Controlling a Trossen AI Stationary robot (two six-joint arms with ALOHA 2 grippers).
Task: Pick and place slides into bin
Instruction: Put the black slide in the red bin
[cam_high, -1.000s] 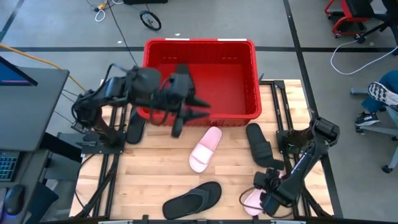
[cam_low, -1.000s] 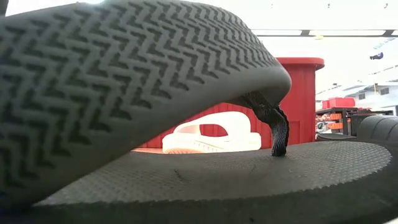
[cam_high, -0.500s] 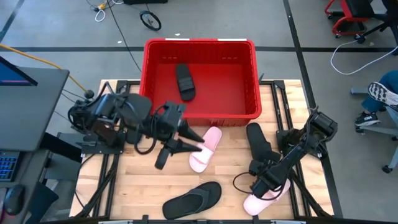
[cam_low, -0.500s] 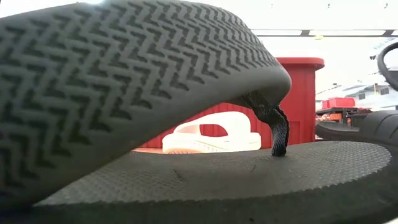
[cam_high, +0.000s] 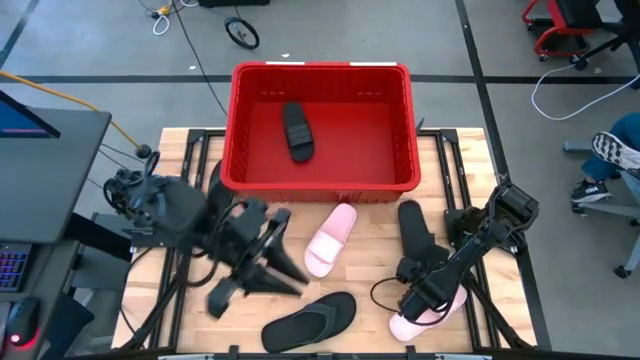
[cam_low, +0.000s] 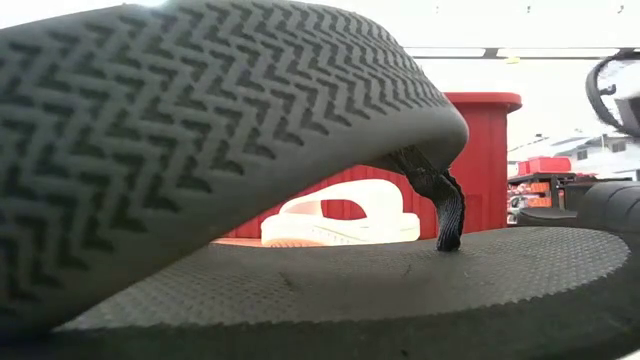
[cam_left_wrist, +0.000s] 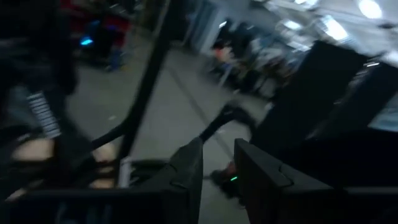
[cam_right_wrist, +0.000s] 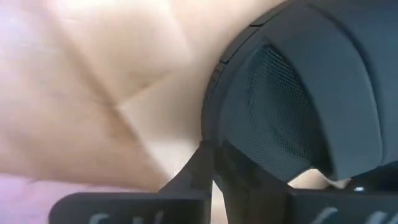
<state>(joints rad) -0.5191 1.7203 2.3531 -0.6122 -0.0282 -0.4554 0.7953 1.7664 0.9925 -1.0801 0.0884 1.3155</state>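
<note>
Black and blurred, the left tool (cam_high: 268, 272) hangs high over the wooden tabletop (cam_high: 370, 300) on its left side, with its two fingers parted by a narrow gap and nothing between them. In the left wrist view those dark fingers (cam_left_wrist: 186, 171) point out toward the room past the tabletop's edge.

On the tabletop's right side the right tool (cam_high: 412, 270) sits low at the near end of a black slide (cam_high: 416, 232). Its fingers are drawn together, and whether they grip the slide cannot be told. The right wrist view shows the slide's wide, textured black strap filling the right part of the picture just ahead of the tool.

Just beside that tool, toward the front edge, lies a pale pink slide (cam_high: 412, 322), partly under the arm. A second pale pink slide (cam_high: 330, 240) lies near the middle of the tabletop, angled toward the bin. A black thong flip-flop (cam_high: 310, 320) rests at the front edge; its zigzag-patterned strap fills much of the low view.

At the far edge stands the red bin (cam_high: 322, 185), a large rectangular crate with ribbed walls and a thick rim. One black slide (cam_high: 296, 130) lies inside it, left of centre. Another dark slide (cam_high: 214, 182) shows partly beside the bin's left wall.
</note>
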